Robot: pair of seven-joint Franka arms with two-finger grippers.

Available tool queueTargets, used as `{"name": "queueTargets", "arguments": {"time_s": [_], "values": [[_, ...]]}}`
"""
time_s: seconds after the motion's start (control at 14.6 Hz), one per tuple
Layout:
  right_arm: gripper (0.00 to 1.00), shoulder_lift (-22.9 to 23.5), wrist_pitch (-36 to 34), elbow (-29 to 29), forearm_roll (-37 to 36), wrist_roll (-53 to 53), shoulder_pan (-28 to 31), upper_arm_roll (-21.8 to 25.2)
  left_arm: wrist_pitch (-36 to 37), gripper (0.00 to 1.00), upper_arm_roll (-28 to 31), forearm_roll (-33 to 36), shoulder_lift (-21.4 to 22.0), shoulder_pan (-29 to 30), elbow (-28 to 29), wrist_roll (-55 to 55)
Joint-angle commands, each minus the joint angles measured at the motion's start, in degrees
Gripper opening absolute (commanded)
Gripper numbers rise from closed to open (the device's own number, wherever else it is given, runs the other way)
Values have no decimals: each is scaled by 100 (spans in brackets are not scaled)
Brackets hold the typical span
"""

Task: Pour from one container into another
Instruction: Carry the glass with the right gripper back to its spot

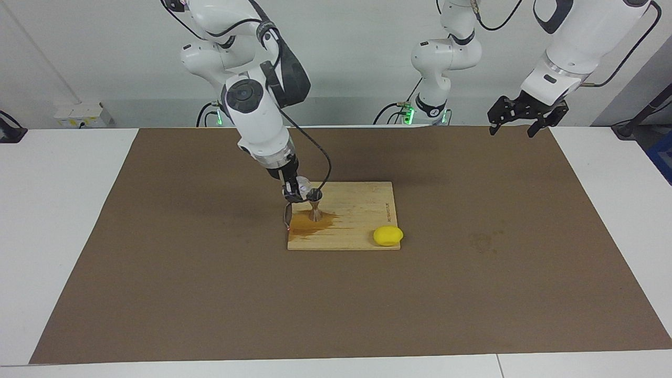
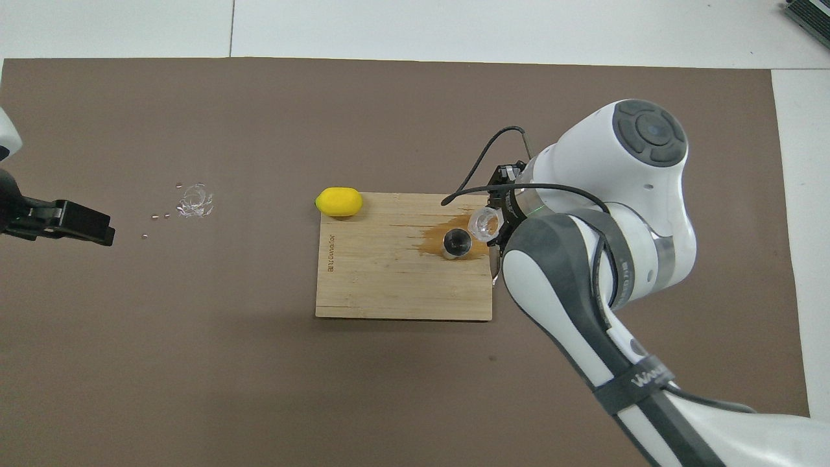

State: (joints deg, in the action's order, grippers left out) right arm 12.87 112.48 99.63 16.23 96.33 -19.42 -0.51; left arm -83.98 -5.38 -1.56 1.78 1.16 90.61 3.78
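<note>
The silver jigger (image 1: 315, 206) stands upright on the wooden cutting board (image 1: 357, 231), in an orange-brown wet stain (image 1: 310, 224); from overhead its open top (image 2: 456, 243) shows dark. My right gripper (image 1: 292, 193) is shut on the small clear glass cup (image 1: 303, 185) and holds it tilted in the air, just beside the jigger's rim toward the right arm's end of the table. The cup also shows in the overhead view (image 2: 483, 222), next to the right gripper (image 2: 500, 220). My left gripper (image 1: 520, 119) hangs open and empty in the air over the mat toward the left arm's end and waits; it also shows overhead (image 2: 78, 224).
A yellow lemon (image 1: 388, 235) lies at the board's corner toward the left arm's end, farther from the robots. A small clear puddle with droplets (image 2: 193, 200) lies on the brown mat (image 1: 472, 294) toward the left arm's end.
</note>
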Motion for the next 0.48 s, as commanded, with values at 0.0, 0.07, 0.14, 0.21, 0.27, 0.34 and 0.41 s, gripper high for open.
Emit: {"name": "queueTargets", "arguments": {"time_s": [0.0,0.07,0.14,0.21,0.27,0.34,0.41], "values": [[0,-179,-24,302,713,-622,420,-54,31,100,-42,86,60,34,45,8],[0,-214,-24,451,985,-929,604,-54,31,100,-42,86,60,33,45,8],[0,-319,-24,644,1249,-1306,832,-54,31,100,-42,86,60,33,45,8],[0,-398,-15,863,1495,-1632,1043,-54,31,100,-42,86,60,33,45,8],[0,-504,28,1118,1637,-1966,1254,-45,31,100,-42,86,60,42,45,8],[0,-548,37,1294,1830,-2239,1465,-45,31,100,-42,86,60,34,45,8],[0,-549,37,1392,1997,-2415,1650,-45,31,100,-42,86,60,33,45,8]]}}
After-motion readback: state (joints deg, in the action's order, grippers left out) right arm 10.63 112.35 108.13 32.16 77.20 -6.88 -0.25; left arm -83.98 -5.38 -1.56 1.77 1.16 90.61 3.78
